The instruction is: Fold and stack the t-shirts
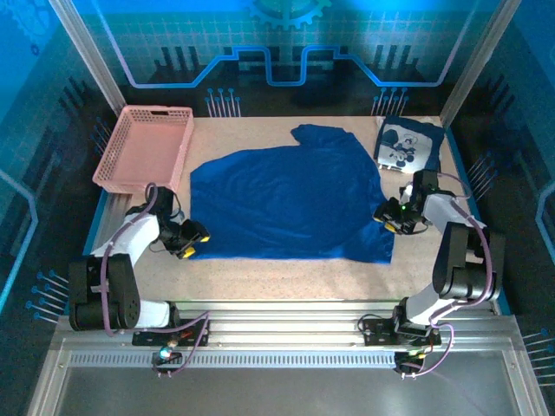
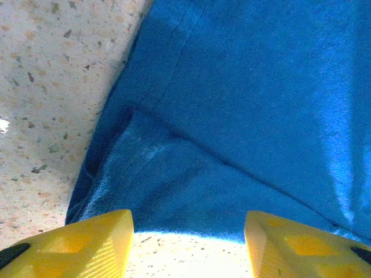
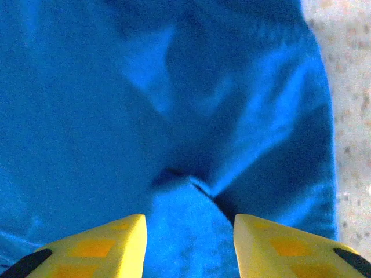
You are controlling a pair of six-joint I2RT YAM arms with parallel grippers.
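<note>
Two royal-blue shirts occupy your table (image 1: 286,277): the spread t-shirt (image 1: 286,204) lies flat across the middle, while the folded t-shirt (image 1: 408,146), cartoon print up, sits at the far right corner. Your left gripper (image 1: 192,241) sits at the spread t-shirt's near left corner, its yellow fingers (image 2: 87,243) parted over bare table, the hem just beyond them, nothing held. Your right gripper (image 1: 388,217) hovers at the same shirt's right edge, fingers (image 3: 104,243) apart above wrinkled cloth, clamping nothing. A pink basket (image 1: 113,169) stands far left, just beside the cloth.
</note>
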